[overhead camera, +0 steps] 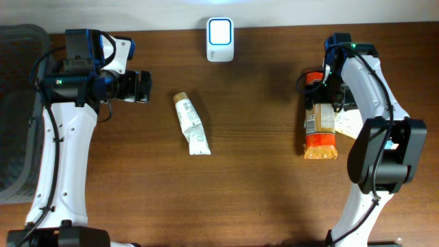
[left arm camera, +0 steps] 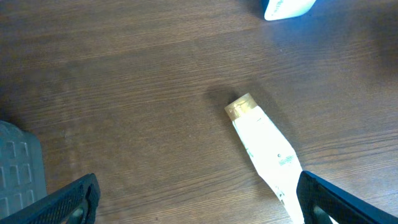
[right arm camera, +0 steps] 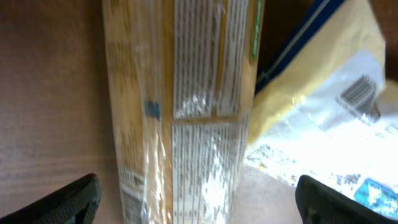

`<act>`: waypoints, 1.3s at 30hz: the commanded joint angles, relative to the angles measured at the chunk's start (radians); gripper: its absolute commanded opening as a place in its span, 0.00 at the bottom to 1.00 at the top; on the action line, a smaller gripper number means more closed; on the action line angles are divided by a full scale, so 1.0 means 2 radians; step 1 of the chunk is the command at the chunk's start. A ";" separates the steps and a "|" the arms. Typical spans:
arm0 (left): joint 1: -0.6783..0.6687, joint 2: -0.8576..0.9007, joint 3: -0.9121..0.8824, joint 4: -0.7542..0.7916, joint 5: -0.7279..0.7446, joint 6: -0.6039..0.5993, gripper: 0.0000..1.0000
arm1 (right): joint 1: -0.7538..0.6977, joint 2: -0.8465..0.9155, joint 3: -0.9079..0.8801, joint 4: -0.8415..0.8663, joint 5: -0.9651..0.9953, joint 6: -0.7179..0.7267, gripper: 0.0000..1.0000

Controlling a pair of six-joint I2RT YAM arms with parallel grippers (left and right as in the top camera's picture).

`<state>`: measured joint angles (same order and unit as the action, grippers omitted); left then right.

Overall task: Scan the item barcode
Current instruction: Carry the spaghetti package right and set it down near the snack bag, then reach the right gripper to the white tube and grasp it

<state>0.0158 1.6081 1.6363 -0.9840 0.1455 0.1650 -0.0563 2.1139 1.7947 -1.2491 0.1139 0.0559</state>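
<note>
The white scanner [overhead camera: 219,39] with a lit face stands at the table's back centre, and its corner shows in the left wrist view [left arm camera: 286,7]. A white tube with a tan cap [overhead camera: 191,123] lies left of centre. My left gripper [overhead camera: 140,87] hovers open just left of the tube [left arm camera: 267,146], its fingers [left arm camera: 68,202] wide apart over bare wood. At the right, a clear packet with orange ends [overhead camera: 320,127] lies flat. My right gripper [overhead camera: 328,89] is open above the packet [right arm camera: 186,106], one finger [right arm camera: 74,199] on each side, not touching it.
A yellow and white bag [overhead camera: 346,123] with a barcode [right arm camera: 359,96] lies against the packet's right side. A grey mesh basket [overhead camera: 14,110] sits at the table's left edge. Bare brown wood lies between the tube and the packet.
</note>
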 commanded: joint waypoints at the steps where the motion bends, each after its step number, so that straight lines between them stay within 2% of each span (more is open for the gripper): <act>1: 0.003 -0.004 0.006 0.001 0.002 0.006 0.99 | 0.011 -0.016 0.049 -0.027 -0.037 0.000 0.99; 5: 0.003 -0.004 0.006 0.001 0.002 0.006 0.99 | 0.057 -0.016 0.087 -0.024 -0.150 -0.032 1.00; 7: 0.003 -0.004 0.006 0.001 0.002 0.006 0.99 | 0.094 -0.013 0.085 0.000 -0.200 -0.027 0.95; 12: 0.003 -0.004 0.006 0.001 0.002 0.006 0.99 | 0.197 0.005 0.071 0.064 -0.205 0.021 0.85; 15: 0.003 -0.004 0.006 0.001 0.002 0.006 0.99 | 0.246 0.020 0.058 0.124 -0.226 0.090 0.86; 18: 0.003 -0.004 0.006 0.001 0.002 0.006 0.99 | 0.283 0.035 0.055 0.149 -0.224 0.108 0.90; 24: 0.003 -0.004 0.006 0.001 0.002 0.006 0.99 | 0.362 0.068 0.050 0.162 -0.094 0.127 0.89; 30: 0.003 -0.004 0.006 0.001 0.002 0.006 0.99 | 0.374 0.103 0.047 0.172 -0.100 0.164 0.76; 33: 0.003 -0.004 0.006 0.001 0.002 0.006 0.99 | 0.384 0.115 0.046 0.181 -0.086 0.162 0.76; 39: 0.003 -0.004 0.006 0.001 0.002 0.006 0.99 | 0.418 0.125 0.045 0.187 0.005 0.135 0.80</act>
<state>0.0158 1.6081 1.6363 -0.9836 0.1455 0.1650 0.7422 2.3444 1.8938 -0.8833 0.0116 0.3588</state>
